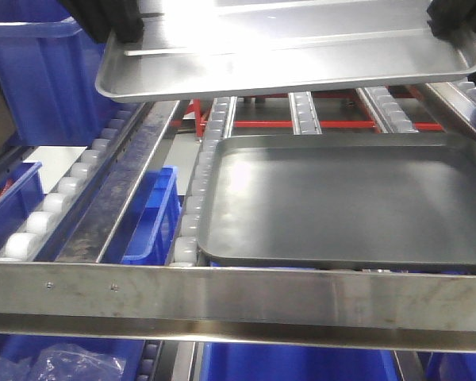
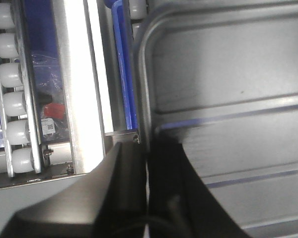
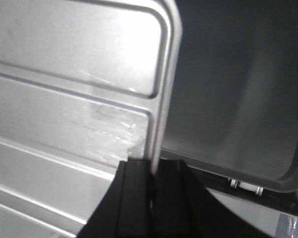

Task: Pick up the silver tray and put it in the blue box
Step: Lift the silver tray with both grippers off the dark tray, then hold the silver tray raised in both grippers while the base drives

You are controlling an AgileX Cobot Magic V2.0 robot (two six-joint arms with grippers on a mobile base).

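The silver tray (image 1: 285,67) hangs in the air at the top of the front view, level, above the roller rack. My left gripper (image 1: 117,25) is shut on its left rim, and my right gripper (image 1: 458,20) is shut on its right rim. In the left wrist view the black fingers (image 2: 134,168) pinch the rolled rim of the ridged tray (image 2: 228,74). The right wrist view shows the same kind of pinch (image 3: 154,166) on the tray's (image 3: 64,64) right edge. The blue box (image 1: 40,87) stands at the upper left, beside and behind the tray's left end.
A larger dark grey tray (image 1: 349,198) lies on the rollers directly below the silver one. A steel front rail (image 1: 238,298) crosses the foreground. White roller tracks (image 1: 63,190) run on the left. Lower blue bins (image 1: 155,214) sit under the rack. A red frame (image 1: 254,123) shows behind.
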